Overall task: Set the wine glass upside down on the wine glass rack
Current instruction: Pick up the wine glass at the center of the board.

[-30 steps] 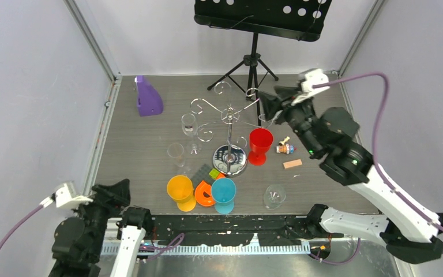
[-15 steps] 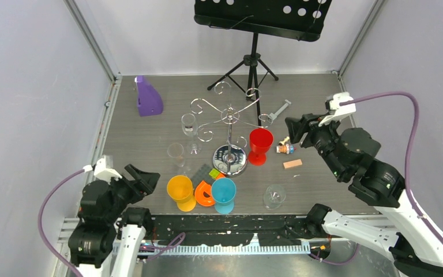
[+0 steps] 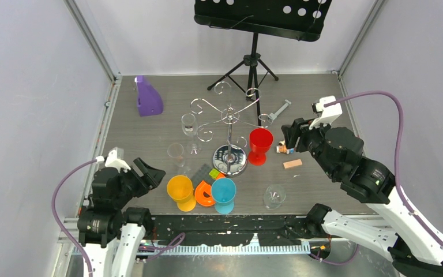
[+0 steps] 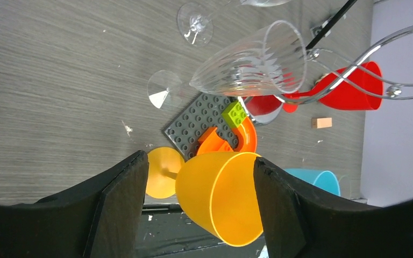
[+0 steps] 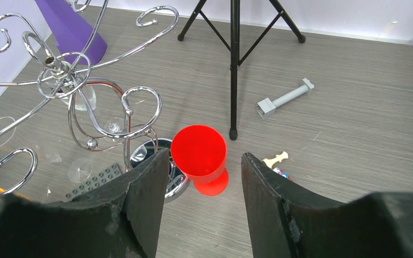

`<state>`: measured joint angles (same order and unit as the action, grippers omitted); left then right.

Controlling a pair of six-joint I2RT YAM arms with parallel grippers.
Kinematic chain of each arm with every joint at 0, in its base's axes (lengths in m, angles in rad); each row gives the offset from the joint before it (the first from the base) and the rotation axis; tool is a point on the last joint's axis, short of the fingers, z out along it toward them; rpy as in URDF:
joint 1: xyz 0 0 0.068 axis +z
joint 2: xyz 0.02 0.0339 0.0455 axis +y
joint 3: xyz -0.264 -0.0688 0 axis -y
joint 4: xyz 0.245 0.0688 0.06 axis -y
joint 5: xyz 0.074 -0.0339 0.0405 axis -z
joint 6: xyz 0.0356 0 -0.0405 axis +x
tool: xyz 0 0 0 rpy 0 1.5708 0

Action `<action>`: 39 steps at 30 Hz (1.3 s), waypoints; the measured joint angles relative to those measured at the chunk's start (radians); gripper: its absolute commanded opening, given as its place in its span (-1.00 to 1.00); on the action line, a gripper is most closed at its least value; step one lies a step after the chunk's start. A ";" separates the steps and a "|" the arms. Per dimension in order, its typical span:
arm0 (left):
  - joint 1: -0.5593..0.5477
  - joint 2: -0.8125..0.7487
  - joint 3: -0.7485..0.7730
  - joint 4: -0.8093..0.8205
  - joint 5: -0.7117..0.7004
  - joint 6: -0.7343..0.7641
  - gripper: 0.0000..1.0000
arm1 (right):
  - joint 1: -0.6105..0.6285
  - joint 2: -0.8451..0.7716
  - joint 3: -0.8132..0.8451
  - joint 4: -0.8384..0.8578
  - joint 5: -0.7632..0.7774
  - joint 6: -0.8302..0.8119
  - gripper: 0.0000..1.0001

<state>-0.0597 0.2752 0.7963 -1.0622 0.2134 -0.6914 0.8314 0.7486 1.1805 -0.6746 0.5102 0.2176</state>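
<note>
At the middle of the desk [image 3: 144,138] the wine glass rack [image 3: 229,135] stands upright, post vertical, curled arms spreading from its top. Just beside its base at 3 o'clock the red wine glass [image 3: 260,144] stands stem down, mouth up. The orange wine glass [image 3: 180,191] stands likewise at 8 o'clock. My right hand [image 3: 291,131] hovers beyond the red one and my left hand [image 3: 149,175] near the orange, both with fingers apart, holding nothing.
</note>
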 measured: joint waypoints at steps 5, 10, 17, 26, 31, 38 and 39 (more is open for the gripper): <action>-0.045 0.021 -0.054 0.027 -0.013 -0.006 0.36 | -0.007 0.004 -0.014 0.002 -0.004 0.000 0.16; -0.238 0.058 -0.075 0.071 -0.103 -0.043 0.35 | -0.017 0.005 -0.036 0.000 -0.011 0.000 0.16; -0.537 0.121 -0.079 0.098 -0.332 -0.138 0.25 | -0.029 0.011 -0.041 0.001 -0.018 0.000 0.16; -0.645 0.167 -0.067 0.045 -0.482 -0.182 0.07 | -0.037 0.010 -0.055 0.001 -0.030 0.000 0.16; -0.815 0.237 -0.048 0.010 -0.562 -0.229 -0.08 | -0.040 0.008 -0.061 0.000 -0.037 0.000 0.16; -0.975 0.340 0.008 -0.079 -0.683 -0.320 -0.24 | -0.043 -0.007 -0.063 -0.001 -0.042 -0.002 0.16; -0.988 0.351 0.013 -0.088 -0.694 -0.327 -0.24 | -0.043 -0.011 -0.064 -0.001 -0.042 -0.003 0.16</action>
<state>-1.0473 0.6258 0.8097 -1.1503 -0.4801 -1.0187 0.7879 0.7376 1.1164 -0.6754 0.4686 0.2150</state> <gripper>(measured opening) 0.390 0.582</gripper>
